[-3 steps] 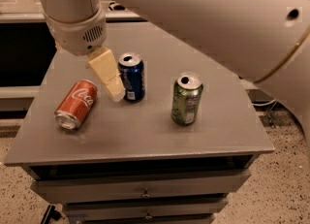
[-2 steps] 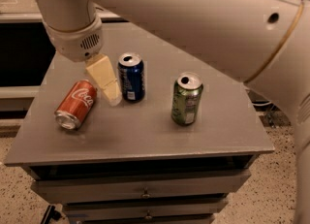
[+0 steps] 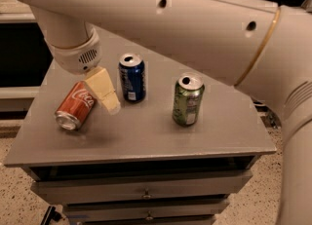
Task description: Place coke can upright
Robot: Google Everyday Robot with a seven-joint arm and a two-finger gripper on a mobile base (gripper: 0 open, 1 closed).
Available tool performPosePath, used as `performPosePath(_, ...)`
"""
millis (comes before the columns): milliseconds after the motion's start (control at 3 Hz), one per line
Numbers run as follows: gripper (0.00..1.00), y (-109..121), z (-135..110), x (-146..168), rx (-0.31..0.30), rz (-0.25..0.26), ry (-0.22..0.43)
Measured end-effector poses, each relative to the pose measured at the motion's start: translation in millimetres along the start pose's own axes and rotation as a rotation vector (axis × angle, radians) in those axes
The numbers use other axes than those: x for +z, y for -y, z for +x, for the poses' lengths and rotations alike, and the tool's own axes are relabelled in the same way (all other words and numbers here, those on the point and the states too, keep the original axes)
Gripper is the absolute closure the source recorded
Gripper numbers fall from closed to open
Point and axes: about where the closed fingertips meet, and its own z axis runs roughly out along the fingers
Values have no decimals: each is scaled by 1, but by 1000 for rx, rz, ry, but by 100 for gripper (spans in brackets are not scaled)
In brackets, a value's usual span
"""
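The coke can [image 3: 75, 106] is red-orange with white script. It lies on its side at the left of the grey table top [image 3: 146, 141], silver end facing the front left. My gripper [image 3: 108, 97] hangs from the cream wrist [image 3: 75, 53] just right of the can, between it and the blue can, low over the table. It holds nothing that I can see. The big cream arm crosses the top of the view.
A blue can [image 3: 132, 77] stands upright just right of the gripper. A green can [image 3: 188, 100] stands upright at centre right. The table is a drawer cabinet [image 3: 146, 192] on a speckled floor, with its front edge near the coke can.
The gripper has come down a little toward the table beside the coke can. The three cans have not moved.
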Motion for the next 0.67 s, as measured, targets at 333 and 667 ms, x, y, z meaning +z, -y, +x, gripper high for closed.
performPosePath(333,0,4,-6,8,-31,-12,-9)
performPosePath(667,0,5,-14,16,-93,-29,-18)
